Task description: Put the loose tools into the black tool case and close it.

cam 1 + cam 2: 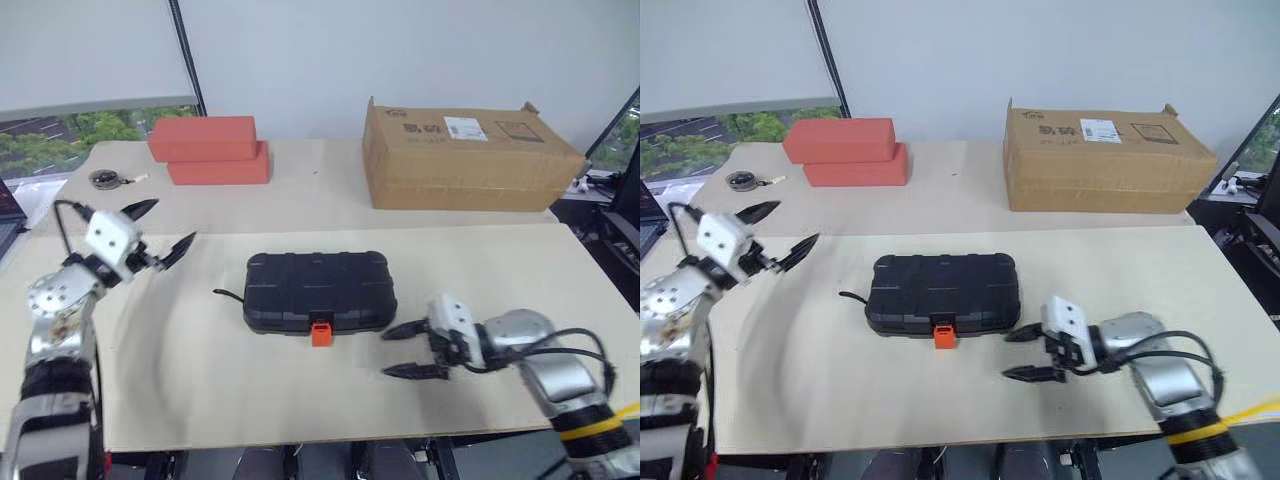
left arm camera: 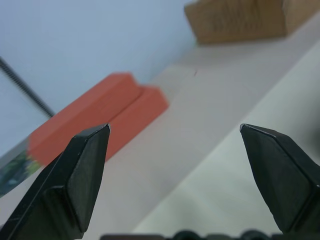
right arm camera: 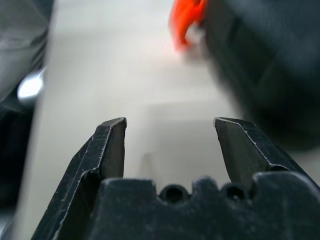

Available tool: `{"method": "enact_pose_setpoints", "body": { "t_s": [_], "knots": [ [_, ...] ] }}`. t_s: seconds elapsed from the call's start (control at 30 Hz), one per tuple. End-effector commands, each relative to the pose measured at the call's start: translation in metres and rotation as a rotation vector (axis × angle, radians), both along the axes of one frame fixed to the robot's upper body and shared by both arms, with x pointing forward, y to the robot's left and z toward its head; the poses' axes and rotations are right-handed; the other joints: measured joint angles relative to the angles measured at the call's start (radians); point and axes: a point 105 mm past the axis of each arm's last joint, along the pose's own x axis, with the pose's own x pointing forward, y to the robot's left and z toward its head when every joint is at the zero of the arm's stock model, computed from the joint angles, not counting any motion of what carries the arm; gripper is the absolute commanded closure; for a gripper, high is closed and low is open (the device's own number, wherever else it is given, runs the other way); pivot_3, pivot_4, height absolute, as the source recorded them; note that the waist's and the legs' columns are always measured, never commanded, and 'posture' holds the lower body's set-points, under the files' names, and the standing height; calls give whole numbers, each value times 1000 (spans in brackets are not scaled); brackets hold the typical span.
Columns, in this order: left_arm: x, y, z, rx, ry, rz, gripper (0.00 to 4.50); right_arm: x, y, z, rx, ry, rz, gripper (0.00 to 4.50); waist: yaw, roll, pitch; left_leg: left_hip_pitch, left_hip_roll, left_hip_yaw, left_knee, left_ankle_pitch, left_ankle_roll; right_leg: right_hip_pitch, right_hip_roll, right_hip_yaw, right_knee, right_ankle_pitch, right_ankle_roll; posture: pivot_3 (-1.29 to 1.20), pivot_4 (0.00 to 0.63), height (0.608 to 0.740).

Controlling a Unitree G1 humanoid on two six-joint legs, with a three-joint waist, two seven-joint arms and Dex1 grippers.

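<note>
The black tool case (image 1: 318,288) lies shut in the middle of the front table, its orange latch (image 1: 321,332) facing the near edge. A thin black cord (image 1: 228,295) sticks out at its left end. The loose tools are out of view. My left gripper (image 1: 170,222) hangs open above the table, well left of the case, with nothing between its fingers (image 2: 85,170). My right gripper (image 1: 386,353) is open just off the case's front right corner, pointing left, low over the table and apart from the case (image 3: 265,65). The orange latch (image 3: 186,20) shows ahead of its empty fingers.
Two stacked red blocks (image 1: 210,150) and a small dark round object (image 1: 103,178) lie on the back table at left. A cardboard box (image 1: 465,155) stands at the back right. Bare tabletop (image 1: 200,380) stretches in front of the case.
</note>
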Motion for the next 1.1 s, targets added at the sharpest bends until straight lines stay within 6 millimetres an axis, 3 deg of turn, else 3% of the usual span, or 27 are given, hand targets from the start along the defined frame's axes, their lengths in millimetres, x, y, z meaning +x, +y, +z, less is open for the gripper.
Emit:
{"method": "enact_pose_setpoints", "body": {
  "t_s": [0.03,0.13,0.2,0.3,0.4,0.57,0.7,0.83,1.1],
  "knots": [
    [10,-58,26,10,-47,-187,62,61,3,23,42,-197,-254,1247,-3,-4,0,0,0,1,1,0,0,0,1,1,0,3,-2,0,150,712],
    [17,-102,25,26,-15,-304,62,110,-5,49,130,-308,-507,1247,-10,-4,0,-5,-1,3,2,5,-5,-5,3,3,0,7,-3,0,150,712],
    [21,-120,19,41,18,-334,62,124,-12,56,138,-338,-588,1247,-11,-4,0,-5,-1,4,2,10,-9,-6,5,4,1,7,-4,0,150,712],
    [31,-142,-9,59,121,-314,62,120,-19,56,144,-312,-608,1247,-12,-5,-1,-5,-1,4,-2,14,-3,-6,7,4,0,6,-5,0,150,712],
    [30,-155,-46,149,235,-311,62,103,-14,50,146,-266,-578,1247,-14,-4,-1,-5,0,3,-3,14,-3,-6,10,4,0,6,-7,0,150,712],
    [22,-164,-88,224,385,-326,62,69,14,38,151,-136,-512,1247,-22,-3,-3,-5,-1,3,-4,12,-1,-6,9,6,-1,5,-6,0,150,712],
    [13,-160,-116,296,484,-329,62,55,39,31,155,-84,-514,1247,-22,-3,-7,1,0,0,-2,2,7,1,7,6,-2,2,-3,0,150,712],
    [12,-156,-127,289,526,-292,62,63,47,26,148,-81,-590,1247,-20,-2,-8,14,1,-3,-3,-2,0,12,3,4,-3,-1,-7,0,150,712],
    [13,-155,-126,206,535,-233,62,80,60,13,122,-58,-688,1247,-11,0,-14,16,0,-2,-3,-2,0,12,0,3,-4,0,-5,0,150,712]
  ]
}}
